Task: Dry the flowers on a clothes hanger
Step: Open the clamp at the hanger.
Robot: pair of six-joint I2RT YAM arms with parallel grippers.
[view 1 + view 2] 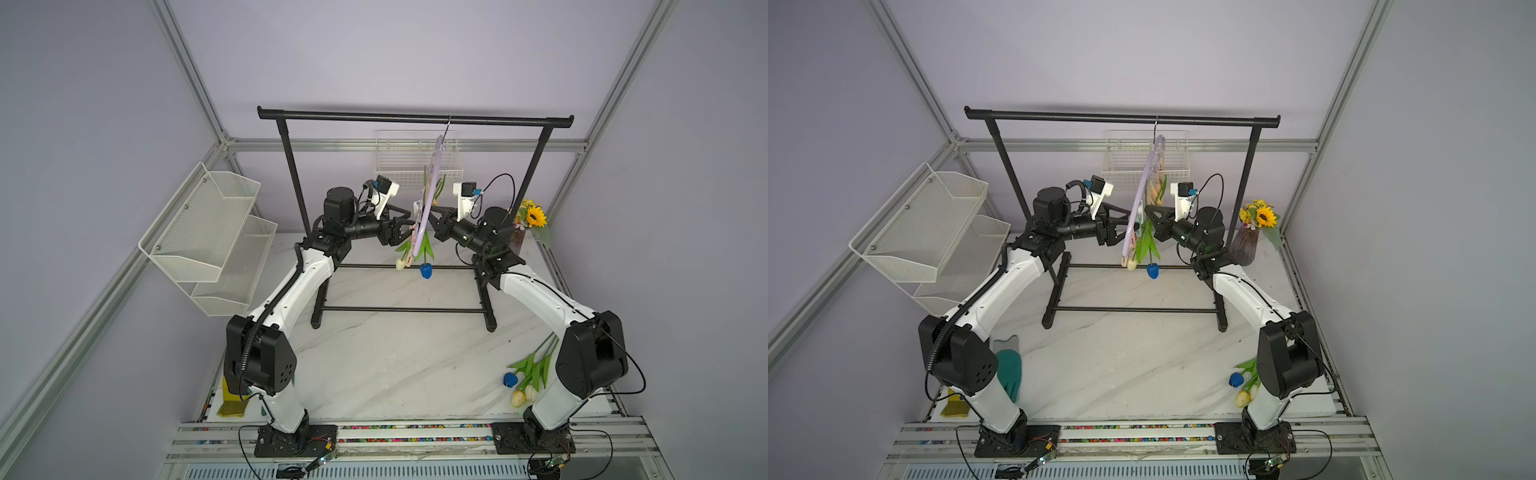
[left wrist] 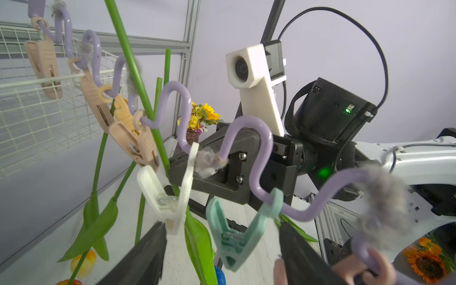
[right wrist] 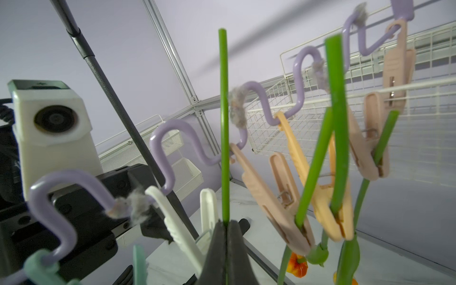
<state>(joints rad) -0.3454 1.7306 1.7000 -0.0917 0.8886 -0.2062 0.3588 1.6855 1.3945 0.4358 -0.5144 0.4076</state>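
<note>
One lilac hanger (image 1: 428,195) hangs from the rack (image 1: 415,117), carrying seven pins (image 2: 96,103): four peach, one white, one teal, one pink. Four tulips (image 3: 338,123) hang heads down there, three clipped in peach pins. Three more tulips (image 1: 534,370) lie on the table (image 1: 395,365) by the right arm's base. Both arms, elbows bent, reach in from opposite sides of the hanger. Right claw (image 3: 225,225) is clamped on the fourth tulip's stem; left claw (image 2: 222,227) gapes wide, gripping nothing.

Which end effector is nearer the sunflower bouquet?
Right. The right end effector, gripping a tulip stem, is between the hanger and the sunflower bouquet; the left end effector is on the hanger's far side.
</note>
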